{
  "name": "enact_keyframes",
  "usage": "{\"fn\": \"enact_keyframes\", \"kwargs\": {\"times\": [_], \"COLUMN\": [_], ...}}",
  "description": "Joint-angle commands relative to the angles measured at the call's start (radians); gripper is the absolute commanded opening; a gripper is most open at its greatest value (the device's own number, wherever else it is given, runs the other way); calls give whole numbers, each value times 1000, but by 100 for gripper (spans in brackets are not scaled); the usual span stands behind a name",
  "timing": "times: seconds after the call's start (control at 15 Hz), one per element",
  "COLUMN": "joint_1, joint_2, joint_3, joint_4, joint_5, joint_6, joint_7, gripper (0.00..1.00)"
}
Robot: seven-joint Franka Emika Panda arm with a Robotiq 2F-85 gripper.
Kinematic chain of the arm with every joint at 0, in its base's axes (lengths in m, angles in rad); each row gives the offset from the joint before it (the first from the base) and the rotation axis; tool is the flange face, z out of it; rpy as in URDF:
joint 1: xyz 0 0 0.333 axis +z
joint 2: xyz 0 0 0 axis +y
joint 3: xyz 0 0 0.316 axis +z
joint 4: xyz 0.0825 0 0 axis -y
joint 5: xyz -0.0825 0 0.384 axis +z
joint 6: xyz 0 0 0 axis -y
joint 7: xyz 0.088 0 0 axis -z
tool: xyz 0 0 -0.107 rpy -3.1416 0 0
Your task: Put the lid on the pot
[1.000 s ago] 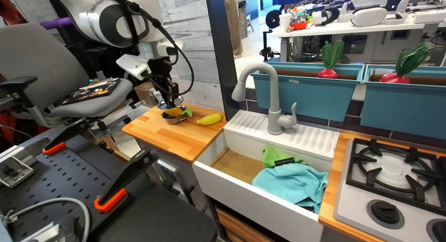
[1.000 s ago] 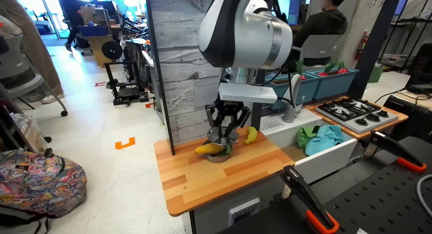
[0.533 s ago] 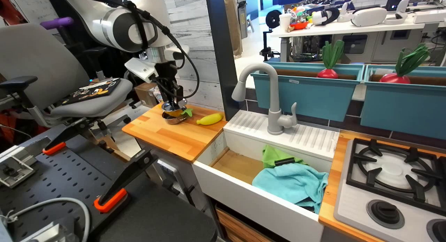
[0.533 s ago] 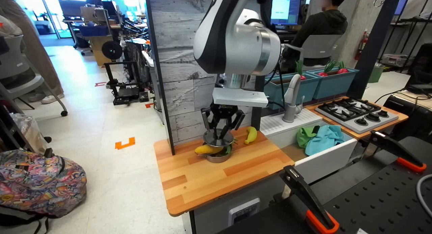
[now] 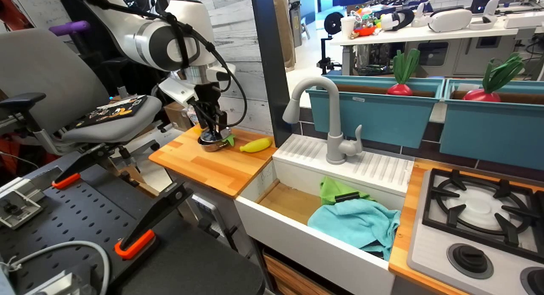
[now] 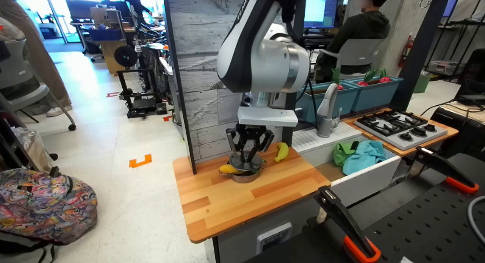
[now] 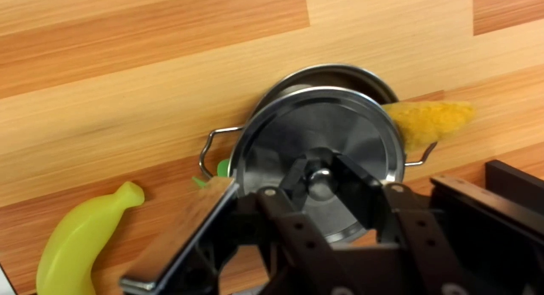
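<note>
gripping by the knob, right here: holding the round, shiny silver metal lid (image 7: pixel 325 120) pinched between the two fingers of the jointed black gripper (image 7: pixel 321 171), right over the small, round silver metal pot (image 6: pixel 244 178) with wire handles! covering most of the mouth in the wrist view, but off centre, leaving a dark crescent of the inside open along the upper side of that view. very close to the rim in both exterior views, too close to call: cannot tell whether touching or just above. under the edge, spotting a yellow, bumpy, corn-shaped piece (image 7: pixel 427 120) sticking out past the rim, partly hidden by the lid. on the opposite side, catching a scrap of bright green leaf (image 5: pixel 230 139), also partly covered. near the pot but apart from it, noting a smooth, curved yellow banana-shaped piece (image 7: pixel 74 242) lying on the striped wooden countertop (image 6: pixel 246 206). pointing down over all this with the white-and-black robot arm (image 6: pixel 273 66). farther along, in an exterior view, taking in a white-walled sink (image 5: pixel 314 256) with a green cloth (image 5: pixel 332 191) and a light blue cloth (image 5: pixel 352 222) bunched inside, a curved grey tap (image 5: pixel 334 116) standing at its back, and beyond, a silver gas cooktop (image 5: pixel 431 244) with black grates.
</note>
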Motion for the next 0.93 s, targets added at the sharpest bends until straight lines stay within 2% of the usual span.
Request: {"fn": "enact_keyframes", "kwargs": {"times": [0.0,0.33,0.53,0.87], "joint_1": [22,22,20,20], "joint_2": [30,26,8,-72], "joint_3": [-23,-25,-18,3], "joint_4": [57,65,44,-53], "joint_5": [-28,-27,-24,-13], "joint_6": [-50,-77,-78,-48], "joint_7": [46,56,52,42], "gripper": [33,78,100,100]}}
